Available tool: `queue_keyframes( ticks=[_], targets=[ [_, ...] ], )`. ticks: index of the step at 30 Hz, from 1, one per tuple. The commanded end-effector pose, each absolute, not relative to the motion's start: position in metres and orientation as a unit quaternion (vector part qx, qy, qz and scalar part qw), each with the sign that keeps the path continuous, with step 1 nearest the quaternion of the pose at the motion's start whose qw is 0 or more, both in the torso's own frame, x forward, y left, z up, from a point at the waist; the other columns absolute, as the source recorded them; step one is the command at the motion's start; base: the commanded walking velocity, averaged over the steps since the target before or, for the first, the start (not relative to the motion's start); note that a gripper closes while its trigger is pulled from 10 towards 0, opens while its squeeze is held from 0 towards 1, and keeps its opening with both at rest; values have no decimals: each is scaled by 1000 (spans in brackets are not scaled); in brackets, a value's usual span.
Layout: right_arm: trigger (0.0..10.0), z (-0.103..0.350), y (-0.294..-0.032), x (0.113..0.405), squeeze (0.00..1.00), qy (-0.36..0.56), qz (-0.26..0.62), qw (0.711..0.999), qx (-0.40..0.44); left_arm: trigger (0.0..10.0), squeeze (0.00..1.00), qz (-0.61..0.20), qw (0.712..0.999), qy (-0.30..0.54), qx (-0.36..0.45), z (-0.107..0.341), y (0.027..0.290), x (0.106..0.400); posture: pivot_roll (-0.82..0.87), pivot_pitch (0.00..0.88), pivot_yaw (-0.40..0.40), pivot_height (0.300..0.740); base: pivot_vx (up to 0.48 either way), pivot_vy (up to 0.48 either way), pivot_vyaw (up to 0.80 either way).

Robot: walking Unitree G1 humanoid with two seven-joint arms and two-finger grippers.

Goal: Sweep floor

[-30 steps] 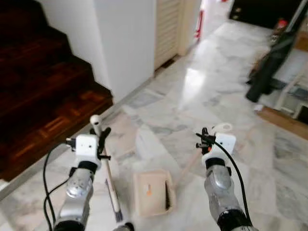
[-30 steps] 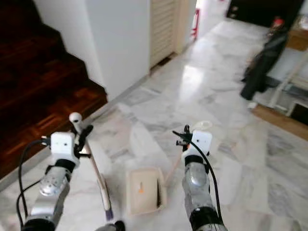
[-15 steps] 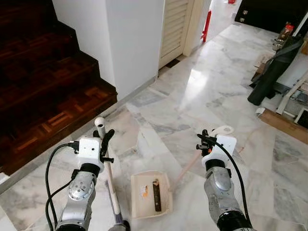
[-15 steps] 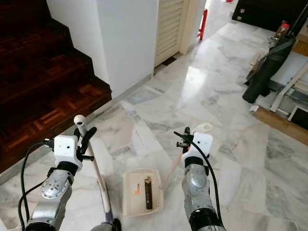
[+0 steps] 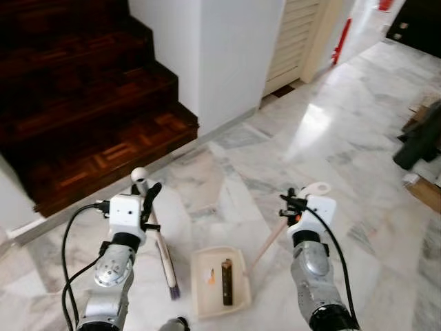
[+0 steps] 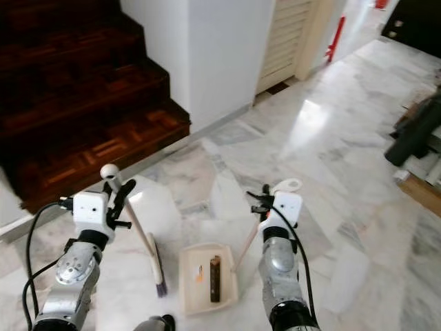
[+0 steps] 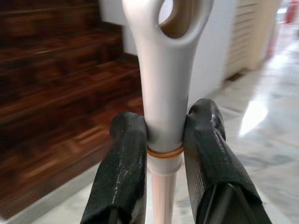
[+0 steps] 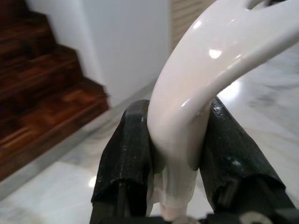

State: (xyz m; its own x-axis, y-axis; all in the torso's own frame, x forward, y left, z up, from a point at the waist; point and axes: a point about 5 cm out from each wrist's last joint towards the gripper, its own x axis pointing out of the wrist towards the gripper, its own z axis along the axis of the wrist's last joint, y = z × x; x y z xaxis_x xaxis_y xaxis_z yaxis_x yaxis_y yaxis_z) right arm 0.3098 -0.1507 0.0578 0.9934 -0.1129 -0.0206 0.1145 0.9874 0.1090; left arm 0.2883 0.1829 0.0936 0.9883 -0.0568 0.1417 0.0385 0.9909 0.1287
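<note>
Marble floor (image 5: pixel 358 158), pale grey veining, glare patch toward the louvred door (image 5: pixel 295 34). Cream dustpan (image 5: pixel 219 282) lies flat on the floor, between the two arms; inside it a dark stick-like piece (image 5: pixel 227 281) lengthwise and a small orange scrap (image 5: pixel 211 278) just beside it. Left gripper (image 7: pixel 163 140), on the stair side of the dustpan, jaws clamped on the white cap of the broom handle (image 5: pixel 153 219); broom slants down to its bristle head (image 5: pixel 169 276), which touches the floor just beside the dustpan's edge. Right gripper (image 8: pixel 174 154), on the dustpan's other side, jaws closed around the white looped end of the dustpan handle (image 5: pixel 269 241); the pale shaft runs down to the pan's rim. Dark wooden stairs (image 5: pixel 89 103) rise beyond the broom, next to a white wall (image 5: pixel 234 55).
</note>
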Motion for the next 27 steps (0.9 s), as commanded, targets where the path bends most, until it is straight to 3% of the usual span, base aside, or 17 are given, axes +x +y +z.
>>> queue_keyframes(
  ticks=[1,8,20,27],
  targets=[
    [10000,66,-153,313,0,-12,-60,996,62,10000,0,-30,994,-86,60,99,179,288,66,107,-55,740,0,0,794],
    [10000,64,-152,312,0,-8,-58,996,63,10000,0,-28,994,-83,60,98,180,287,72,108,-52,740,0,0,712],
    [10000,65,-154,313,0,-5,-64,995,77,10000,0,-21,996,-72,56,94,182,284,75,114,-54,740,0,0,0],
    [10000,63,-155,314,0,3,-66,994,86,10000,0,-21,996,-73,57,95,181,285,77,116,-56,740,0,302,0]
  ],
)
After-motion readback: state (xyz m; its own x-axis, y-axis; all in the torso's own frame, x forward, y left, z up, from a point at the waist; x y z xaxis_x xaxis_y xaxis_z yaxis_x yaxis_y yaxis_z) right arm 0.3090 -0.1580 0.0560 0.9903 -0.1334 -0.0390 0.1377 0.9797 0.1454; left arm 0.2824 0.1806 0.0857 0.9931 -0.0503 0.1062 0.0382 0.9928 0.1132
